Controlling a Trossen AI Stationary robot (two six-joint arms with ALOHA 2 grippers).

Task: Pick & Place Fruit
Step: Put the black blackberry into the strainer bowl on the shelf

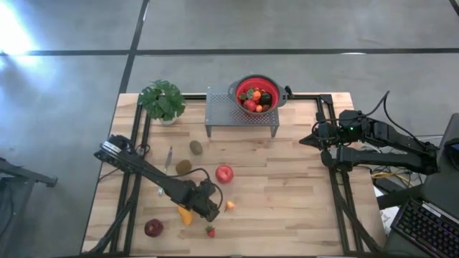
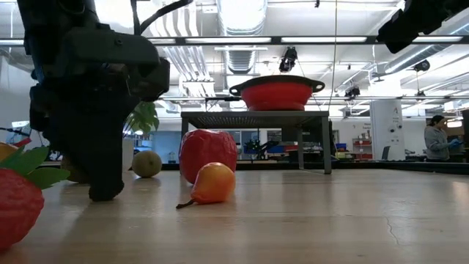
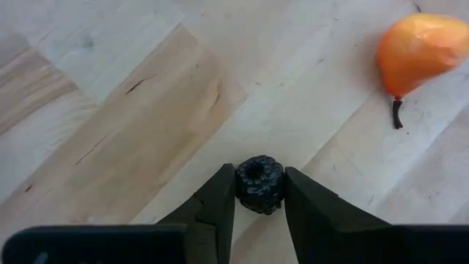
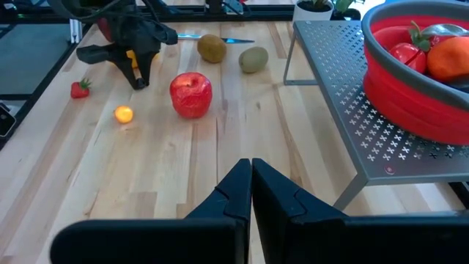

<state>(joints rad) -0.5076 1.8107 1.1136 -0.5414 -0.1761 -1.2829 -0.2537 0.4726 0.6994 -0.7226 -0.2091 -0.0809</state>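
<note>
Left gripper (image 3: 259,192) sits low on the near-left of the wooden table (image 1: 301,208), its dark fingers (image 3: 212,205) pinching a small knobbly black berry (image 3: 259,183) from both sides. I see bare boards around it, with a small orange pear-shaped fruit (image 3: 418,48) just to its right. From table height its tips are visible. A red apple (image 1: 224,174) lies farther back. Right gripper (image 4: 250,180), pressed together, waits far right.
</note>
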